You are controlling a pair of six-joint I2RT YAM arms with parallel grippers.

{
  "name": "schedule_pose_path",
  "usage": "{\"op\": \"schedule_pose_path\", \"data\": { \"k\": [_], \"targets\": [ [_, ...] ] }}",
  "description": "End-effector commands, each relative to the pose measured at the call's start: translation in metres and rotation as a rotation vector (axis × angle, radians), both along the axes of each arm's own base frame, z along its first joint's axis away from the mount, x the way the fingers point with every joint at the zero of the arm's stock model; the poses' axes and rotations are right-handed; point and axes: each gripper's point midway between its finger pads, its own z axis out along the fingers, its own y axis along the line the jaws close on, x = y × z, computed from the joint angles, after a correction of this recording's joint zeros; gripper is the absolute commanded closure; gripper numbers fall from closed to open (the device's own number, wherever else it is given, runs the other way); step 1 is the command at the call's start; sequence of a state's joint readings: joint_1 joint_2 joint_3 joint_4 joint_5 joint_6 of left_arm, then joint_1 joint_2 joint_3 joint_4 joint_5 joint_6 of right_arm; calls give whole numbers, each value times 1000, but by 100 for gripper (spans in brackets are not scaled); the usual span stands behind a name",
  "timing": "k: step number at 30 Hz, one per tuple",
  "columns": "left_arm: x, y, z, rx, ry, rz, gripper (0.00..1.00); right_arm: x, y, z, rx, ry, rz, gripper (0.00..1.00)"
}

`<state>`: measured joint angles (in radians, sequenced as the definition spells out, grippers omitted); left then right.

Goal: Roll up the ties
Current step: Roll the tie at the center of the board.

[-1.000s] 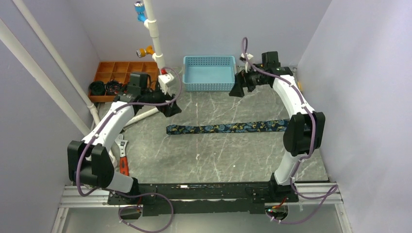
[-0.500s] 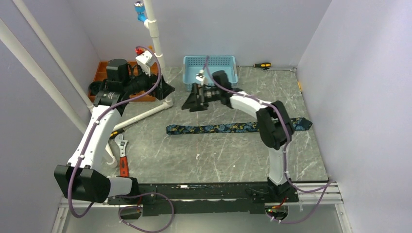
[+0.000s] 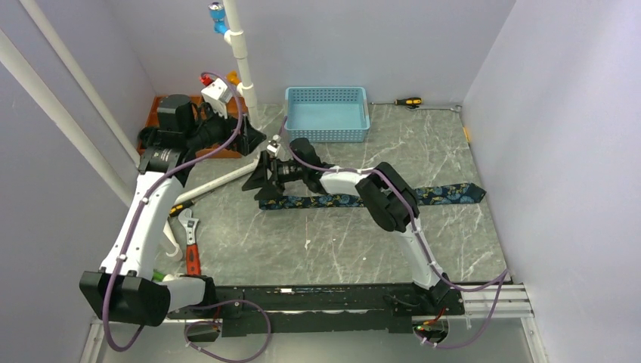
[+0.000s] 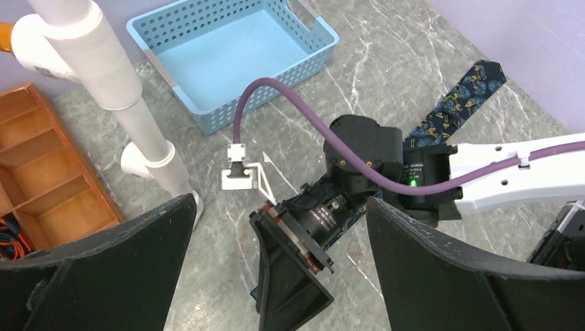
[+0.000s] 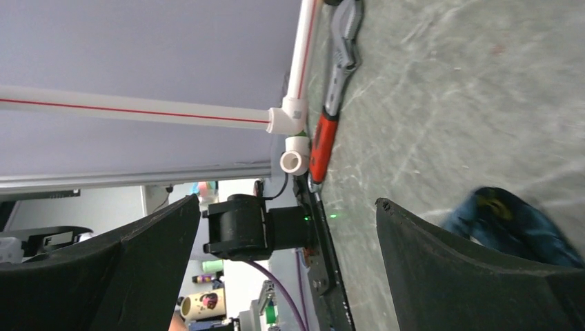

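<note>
One dark navy tie (image 3: pixel 355 200) with a blue and gold pattern lies flat across the table, with its pointed wide end at the right. My right gripper (image 3: pixel 257 179) reaches across to the tie's left end and hangs open over it. In the right wrist view the gripper (image 5: pixel 288 203) is open and empty, with the tie's end (image 5: pixel 510 221) blurred beside the right finger. My left gripper (image 3: pixel 253 140) is open and empty behind the tie, near the white pipe. The left wrist view shows my left gripper (image 4: pixel 279 207) wide open above the right gripper (image 4: pixel 293 276), with the tie (image 4: pixel 459 100) beyond.
A light blue basket (image 3: pixel 326 113) stands at the back centre. An orange compartment tray (image 3: pixel 162 113) sits at the back left. White pipes (image 3: pixel 238 45) rise beside it. A red-handled wrench (image 3: pixel 190 242) lies at the left. A screwdriver (image 3: pixel 408 101) lies by the back wall.
My right arm swung from the back right across the table to the tie's left end. My left arm rose near the pipe and tray. The tie has not moved.
</note>
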<state>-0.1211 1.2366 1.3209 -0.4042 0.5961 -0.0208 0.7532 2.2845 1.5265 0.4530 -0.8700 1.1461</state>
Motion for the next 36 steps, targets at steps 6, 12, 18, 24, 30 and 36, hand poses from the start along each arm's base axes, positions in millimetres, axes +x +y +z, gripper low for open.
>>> {"op": "schedule_pose_path", "data": {
  "k": [6,12,18,24,30,36],
  "targets": [
    [-16,4,12,-20,-44,14,1,1,14,3,79,8,-32,0],
    [-18,6,4,-10,-27,20,1,1,19,-24,64,82,-43,0],
    [-19,9,-4,7,-8,37,1,-3,24,-66,2,143,-62,0],
    [-23,15,-8,25,0,61,1,-7,10,-125,-104,223,-108,0],
    [-27,22,-15,75,-16,75,1,-12,-2,-160,-209,232,-137,0],
    [-30,27,-20,88,-10,104,1,-9,-11,-173,-381,193,-200,0]
  ]
}}
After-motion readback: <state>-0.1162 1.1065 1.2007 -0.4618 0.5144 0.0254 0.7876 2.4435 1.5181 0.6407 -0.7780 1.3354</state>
